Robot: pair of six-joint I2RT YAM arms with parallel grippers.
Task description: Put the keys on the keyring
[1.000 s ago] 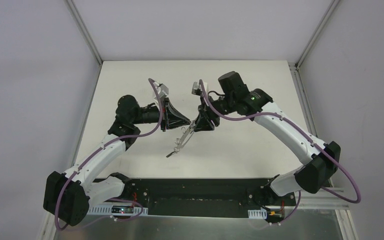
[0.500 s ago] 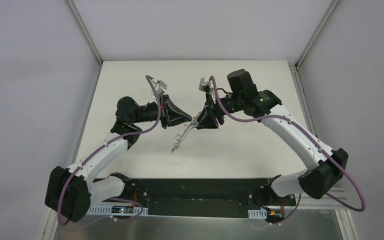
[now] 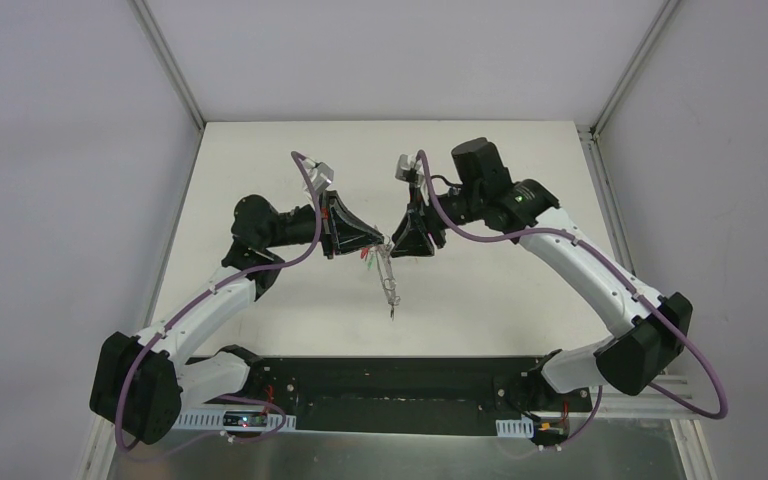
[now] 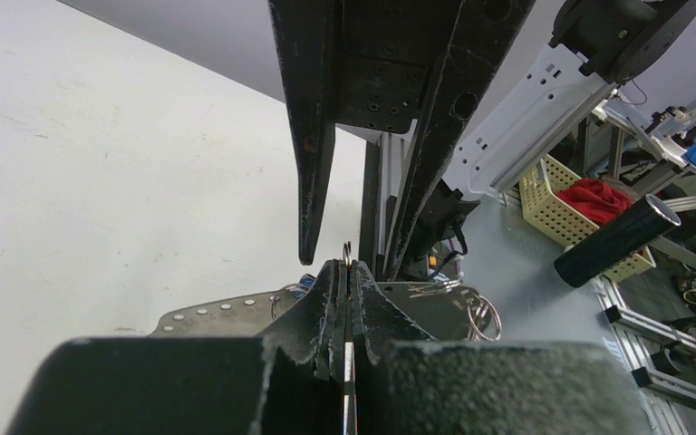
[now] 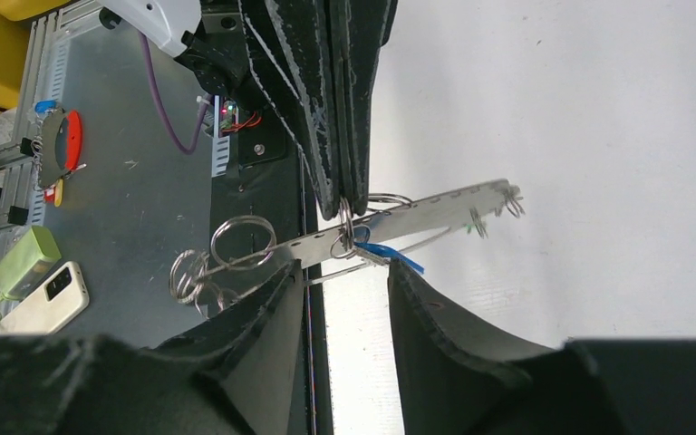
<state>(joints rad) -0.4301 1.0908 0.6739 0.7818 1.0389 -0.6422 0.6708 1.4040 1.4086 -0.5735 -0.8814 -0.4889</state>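
So the thin silver wire keyring (image 5: 344, 228) is up in the air over the middle of the white table (image 3: 480, 160), pinched edge-on in the left gripper (image 5: 341, 210), whose fingers are clamped flat together on it. What we just noticed: the flat perforated metal strip with split rings (image 3: 388, 288) hanging off it was trailing out toward the near left a moment ago, and now it has swung round to hang almost straight below where the two grippers meet. From the right wrist we also see the flat silver perforated metal strip (image 5: 435, 207) carrying several split rings, with a blue tag (image 5: 388, 254) just beside the pinched ring; single keys are too small for us to pick out. The right gripper (image 5: 340, 276) sits nose to nose with the left one, jaws about half apart, straddling the ring and holding nothing. Our read: the swing says the strip turns freely and isn't snagged, but no key is in the right fingers, so the threading isn't done yet, and we'd let things settle first.
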